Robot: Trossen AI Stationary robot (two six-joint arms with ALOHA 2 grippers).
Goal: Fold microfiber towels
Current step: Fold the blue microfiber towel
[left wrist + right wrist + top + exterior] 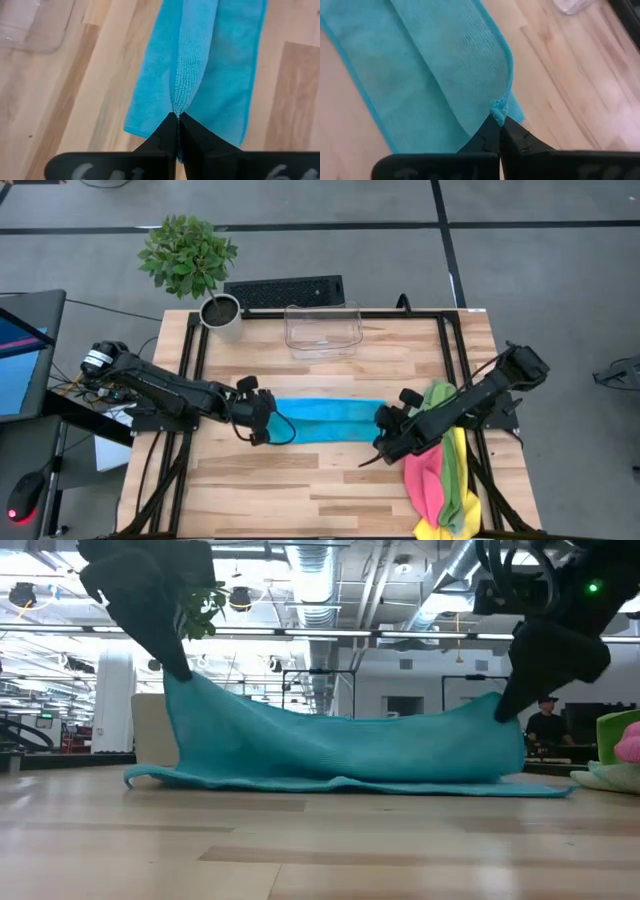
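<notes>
A bright blue microfiber towel [330, 422] lies stretched left to right at the table's middle. Its upper edge is raised at both ends and its lower part [340, 783] rests on the wood. My left gripper [268, 426] is shut on its left end and my right gripper [385, 436] is shut on its right end. A heap of green, pink and yellow towels [447, 470] lies on the table's right side, under the right arm. My left gripper pinches the towel's left-end edge [176, 104] between its two shut fingertips, slanting down from the left. The cloth puckers into a ridge running away from the fingers. That end is lifted [185, 685] and the cloth below it drapes to the table. My right gripper pinches a corner at the towel's right end [498, 107] between its two shut fingertips, slanting down from the right. The corner is raised [500, 712]. The upper edge sags in a shallow curve toward the other gripper, and the lower layer lies on the table.
A clear plastic bin [322, 328] stands at the far middle of the table. A potted plant [220, 310] is at the far left corner, with a keyboard [285, 290] beyond the far edge. Bare wood lies along the near side [300, 490].
</notes>
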